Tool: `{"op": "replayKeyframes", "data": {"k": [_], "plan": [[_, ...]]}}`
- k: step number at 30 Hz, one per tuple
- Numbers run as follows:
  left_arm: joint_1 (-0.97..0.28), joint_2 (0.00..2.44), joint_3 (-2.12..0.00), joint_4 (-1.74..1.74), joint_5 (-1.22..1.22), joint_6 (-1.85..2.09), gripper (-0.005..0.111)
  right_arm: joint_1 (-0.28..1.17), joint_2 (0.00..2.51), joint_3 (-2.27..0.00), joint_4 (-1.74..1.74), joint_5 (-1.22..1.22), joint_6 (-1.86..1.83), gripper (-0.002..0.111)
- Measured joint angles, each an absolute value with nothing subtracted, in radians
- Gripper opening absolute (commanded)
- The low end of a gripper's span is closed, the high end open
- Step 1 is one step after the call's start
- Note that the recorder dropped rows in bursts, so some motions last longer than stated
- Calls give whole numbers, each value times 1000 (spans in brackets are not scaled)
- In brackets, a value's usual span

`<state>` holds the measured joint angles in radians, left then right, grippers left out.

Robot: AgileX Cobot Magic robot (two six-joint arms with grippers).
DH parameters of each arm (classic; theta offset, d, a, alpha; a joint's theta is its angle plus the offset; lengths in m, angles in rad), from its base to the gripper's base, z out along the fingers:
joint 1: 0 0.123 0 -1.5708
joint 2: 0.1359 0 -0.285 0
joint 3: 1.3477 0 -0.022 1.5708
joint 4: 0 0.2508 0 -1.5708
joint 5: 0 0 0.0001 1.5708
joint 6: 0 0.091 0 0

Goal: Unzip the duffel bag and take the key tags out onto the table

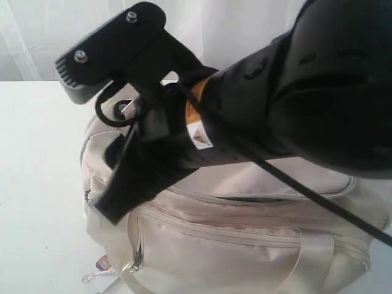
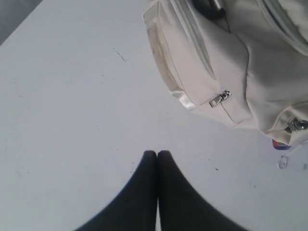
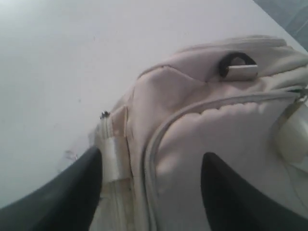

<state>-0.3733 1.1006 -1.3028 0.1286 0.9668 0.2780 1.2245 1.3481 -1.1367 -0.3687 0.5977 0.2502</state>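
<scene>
Large cream-white fabric duffel bag (image 1: 245, 239) sitting lower centre of exterior view on wide white table (image 1: 37, 184); looking soft, likely sagging when tugged. Left gripper (image 2: 157, 153) clenched, empty. Right gripper (image 3: 151, 192) hovering spread wide over bag end, holding nothing. Small silver zipper pull (image 2: 219, 98) seeming best pinch point. Key tags not showing.

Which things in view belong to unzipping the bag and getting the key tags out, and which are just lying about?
Job: duffel bag; table. The key tags are not in view.
Lying about: small red-and-blue paper tag on the table, at the bag's edge.
</scene>
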Motion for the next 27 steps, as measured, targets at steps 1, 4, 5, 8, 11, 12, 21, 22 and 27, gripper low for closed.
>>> {"op": "replayKeyframes", "data": {"k": [1,4,5,8,11,12,21,22,27], "plan": [[-373,1065,-1248,129,938,278,0,1224,1332,-1137,-371,649,216,58],[-373,971,-1108,129,816,274,0,1224,1294,-1137,-415,836,164,58],[-373,940,-1064,127,769,271,0,1224,1285,-1137,-439,907,155,58],[-373,869,-965,101,638,270,0,1224,1278,-1137,-477,1065,130,60],[-373,820,-886,85,531,270,0,1224,1277,-1137,-461,1125,75,62],[-373,810,-866,80,502,270,0,1224,1276,-1139,-451,1136,52,63],[-485,764,-748,119,332,270,0,1224,1276,-1177,-375,1215,-74,63],[-490,764,-736,128,319,270,0,1224,1276,-1177,-358,1215,-76,63],[-498,764,-704,143,281,270,0,1224,1276,-1177,-367,1215,-89,63]]}}
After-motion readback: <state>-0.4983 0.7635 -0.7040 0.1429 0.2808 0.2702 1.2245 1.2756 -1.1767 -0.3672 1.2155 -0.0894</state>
